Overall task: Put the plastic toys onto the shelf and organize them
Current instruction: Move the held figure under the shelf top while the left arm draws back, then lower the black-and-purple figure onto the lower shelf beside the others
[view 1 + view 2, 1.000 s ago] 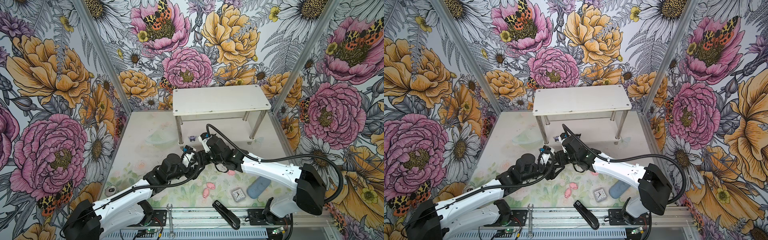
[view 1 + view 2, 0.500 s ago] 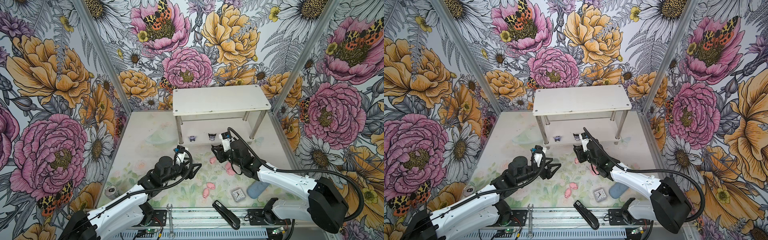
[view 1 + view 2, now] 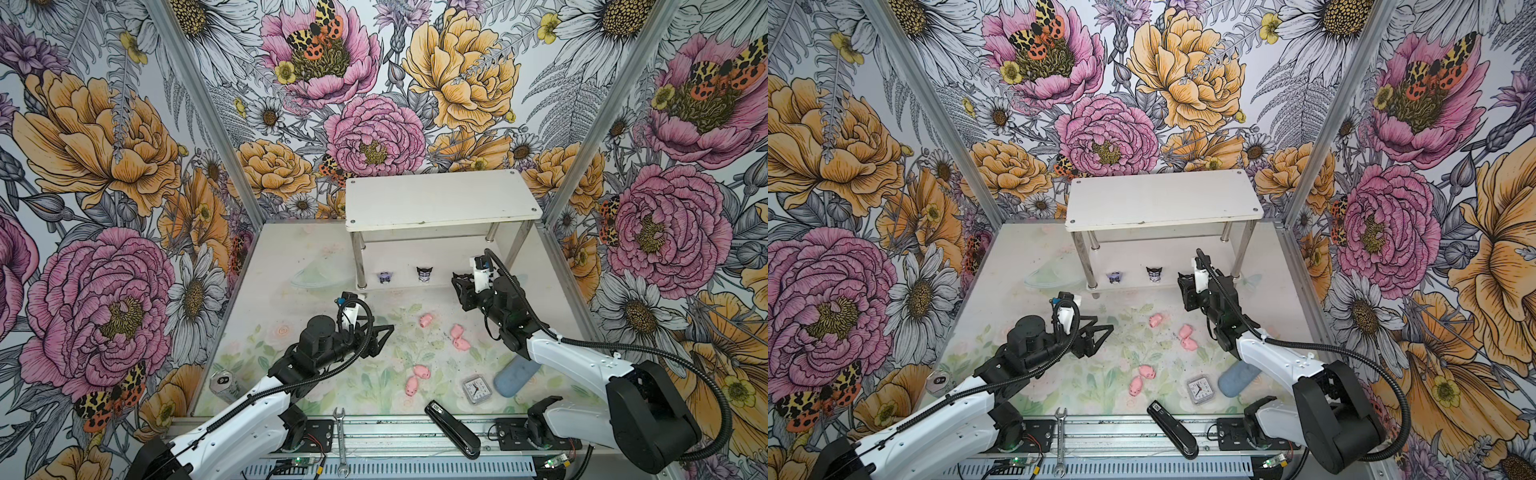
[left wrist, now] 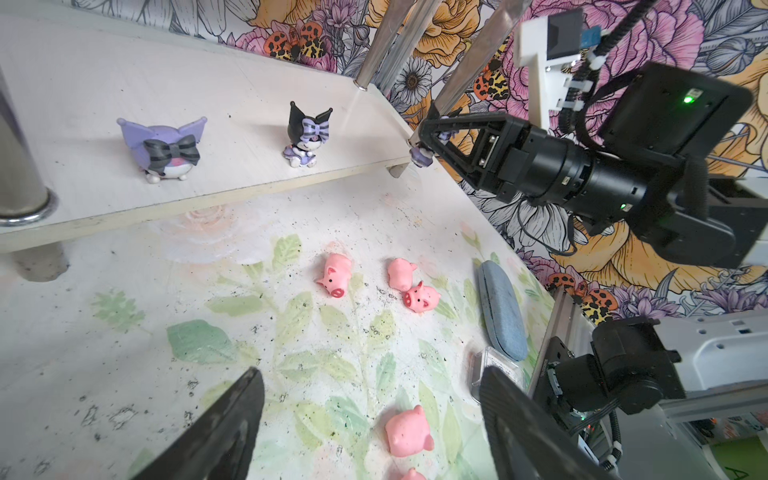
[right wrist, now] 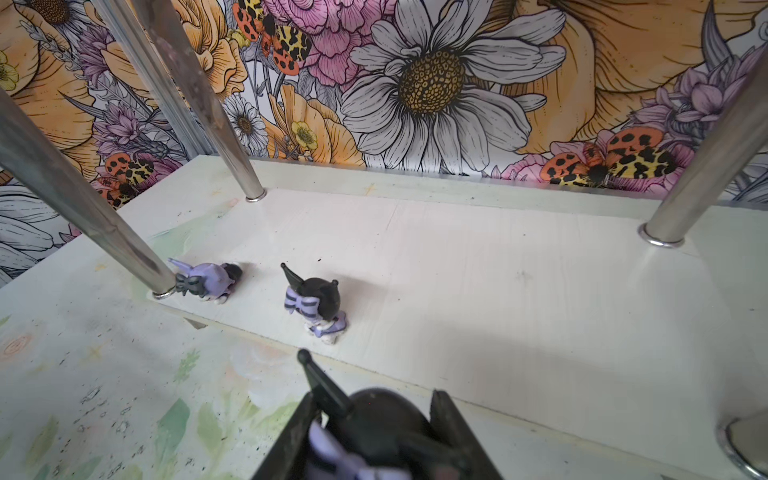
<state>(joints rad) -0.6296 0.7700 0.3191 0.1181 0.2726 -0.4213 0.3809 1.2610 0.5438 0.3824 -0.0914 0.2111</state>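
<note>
Arms parted; right gripper (image 3: 458, 286) is pinching a figurine (image 5: 374, 419), seemingly just short of shelf (image 5: 498, 291) edge; left gripper (image 4: 370, 395) is hanging spread.

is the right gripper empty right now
No, the right wrist view shows the right gripper shut on a black-eared figurine, near the front edge of the lower tier of the shelf.

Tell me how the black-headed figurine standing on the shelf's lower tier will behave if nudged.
The figurine stands on small feet under a big head with pointed ears, so it probably tips easily. It looks like glossy moulded plastic: likely stiff, perhaps slippery to pinch. Tiny beside the shelf, it is probably light.
</note>
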